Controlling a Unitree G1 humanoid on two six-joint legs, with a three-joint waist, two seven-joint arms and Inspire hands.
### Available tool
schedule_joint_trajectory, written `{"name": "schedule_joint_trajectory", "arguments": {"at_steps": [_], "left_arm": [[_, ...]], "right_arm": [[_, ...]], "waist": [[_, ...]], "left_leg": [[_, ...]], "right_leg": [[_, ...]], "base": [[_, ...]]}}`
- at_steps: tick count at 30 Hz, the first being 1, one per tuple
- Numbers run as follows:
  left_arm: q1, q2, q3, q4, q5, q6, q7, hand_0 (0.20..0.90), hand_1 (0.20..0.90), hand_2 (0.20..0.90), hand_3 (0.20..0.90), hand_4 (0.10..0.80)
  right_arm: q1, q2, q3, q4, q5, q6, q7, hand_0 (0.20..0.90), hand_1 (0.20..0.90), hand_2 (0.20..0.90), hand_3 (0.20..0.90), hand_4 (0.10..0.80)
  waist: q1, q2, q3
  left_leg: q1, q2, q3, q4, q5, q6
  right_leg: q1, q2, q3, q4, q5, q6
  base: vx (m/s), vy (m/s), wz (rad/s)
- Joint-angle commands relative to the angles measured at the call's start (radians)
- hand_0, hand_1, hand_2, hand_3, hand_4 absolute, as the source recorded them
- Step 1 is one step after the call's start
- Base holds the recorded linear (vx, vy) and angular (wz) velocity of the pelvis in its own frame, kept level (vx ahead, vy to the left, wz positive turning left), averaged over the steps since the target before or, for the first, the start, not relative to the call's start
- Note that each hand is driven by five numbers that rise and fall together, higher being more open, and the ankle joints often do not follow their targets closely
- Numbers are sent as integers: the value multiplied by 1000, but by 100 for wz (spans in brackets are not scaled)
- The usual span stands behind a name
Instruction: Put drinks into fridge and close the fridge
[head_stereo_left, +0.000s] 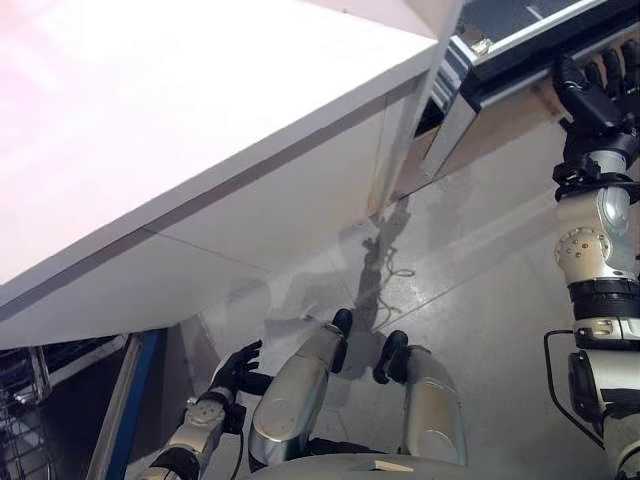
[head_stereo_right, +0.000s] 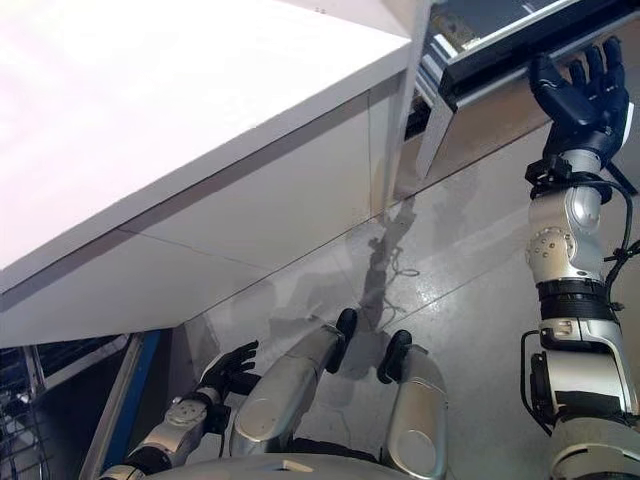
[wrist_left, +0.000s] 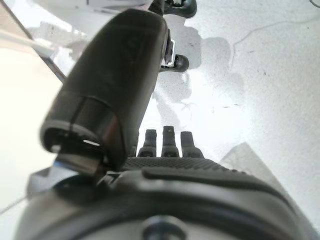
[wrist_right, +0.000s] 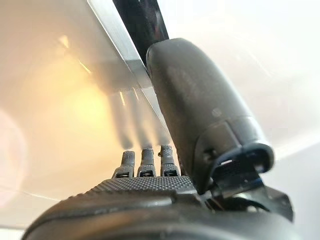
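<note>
The white counter (head_stereo_left: 200, 150) takes up the upper left of the eye views. The fridge's door (head_stereo_left: 470, 95), with a dark silver-trimmed edge, stands at an angle to the counter's front corner, with a dark gap between them. My right hand (head_stereo_right: 580, 90) is raised at the upper right, fingers straight, against the door's outer face. In the right wrist view its fingers (wrist_right: 145, 162) reach straight toward the pale door panel (wrist_right: 60, 100). My left hand (head_stereo_left: 238, 368) hangs low at the lower left, open and empty; its fingers (wrist_left: 167, 142) are straight above the floor.
Grey tiled floor (head_stereo_left: 480, 250) lies in front of the counter. A blue-edged frame (head_stereo_left: 125, 400) and a wire basket (head_stereo_left: 20, 400) stand at the lower left beside the counter.
</note>
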Motion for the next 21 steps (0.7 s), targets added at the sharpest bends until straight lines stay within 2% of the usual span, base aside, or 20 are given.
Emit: {"name": "schedule_joint_trajectory", "arguments": {"at_steps": [1,2,3,9,14,21], "left_arm": [[95,102,7,-47,18,-21,-3,900,900,900,900,800],[97,102,8,-47,19,-20,-3,900,900,900,900,800],[99,106,11,-49,25,-22,-6,900,900,900,900,800],[113,124,20,-41,57,-29,-15,900,900,900,900,800],[122,133,27,-26,94,-27,-15,900,900,900,900,800],[124,127,39,-4,115,11,-40,900,900,900,900,800]], "right_arm": [[-159,-18,67,-59,-64,-39,132,900,900,900,900,800],[-159,-17,68,-59,-64,-38,132,900,900,900,900,800],[-160,-18,66,-59,-62,-39,129,900,900,900,900,800],[-154,-18,60,-63,-56,-45,110,900,900,900,900,800],[-125,-21,46,-69,-50,-51,102,900,900,900,900,800],[-21,-27,14,-126,-36,-7,114,900,900,900,900,800]], "waist": [[96,-47,-95],[96,-53,-98],[99,-50,-101],[103,-73,-133],[87,-96,-171],[14,-120,-256]], "left_leg": [[84,41,24,-168,14,11],[96,39,20,-167,-10,9],[94,45,19,-183,19,10],[144,58,7,-247,32,6],[193,66,11,-298,33,4],[284,92,77,-404,38,-14]], "right_leg": [[32,22,56,-16,42,24],[43,24,67,-14,19,32],[45,24,51,-37,49,27],[100,35,41,-123,81,45],[147,58,55,-208,108,60],[226,111,111,-388,156,75]], "base": [[65,-16,41],[45,-20,30],[47,-23,23],[30,-35,8],[15,-71,-4],[-18,-57,-23]]}}
